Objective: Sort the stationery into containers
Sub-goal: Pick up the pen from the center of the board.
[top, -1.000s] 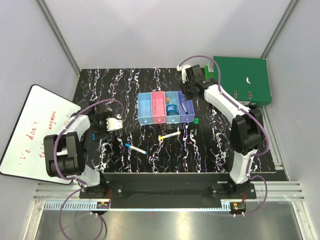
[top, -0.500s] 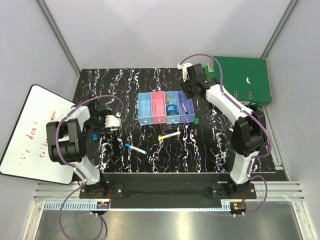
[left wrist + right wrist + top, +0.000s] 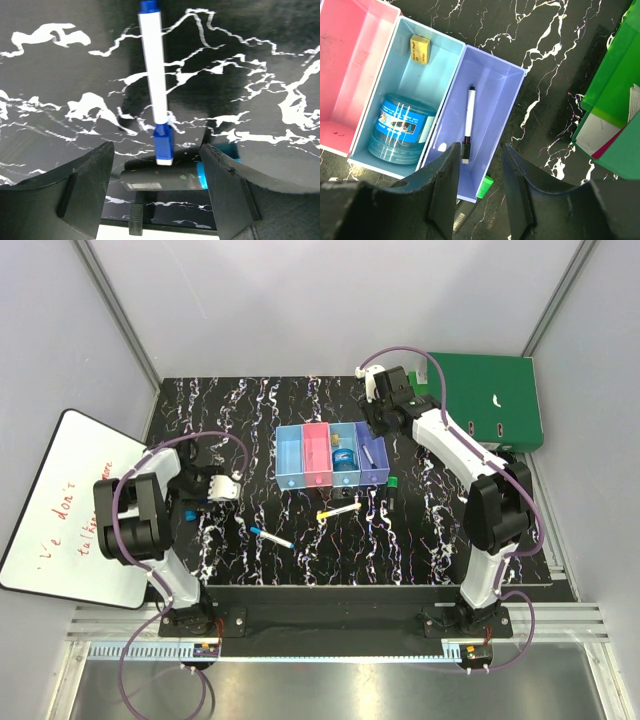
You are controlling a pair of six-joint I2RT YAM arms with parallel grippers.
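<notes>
Bins (image 3: 291,458) at centre, marker (image 3: 272,537) and pen (image 3: 338,510) before them, folder (image 3: 487,400) behind right, whiteboard (image 3: 70,500) left.

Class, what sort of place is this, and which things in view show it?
Probably a robotics lab test cell. A left arm and right arm are bolted to a black marbled table, plain panels on metal framing enclose it, and a yellow-and-white pen lies near a row of coloured bins.
</notes>
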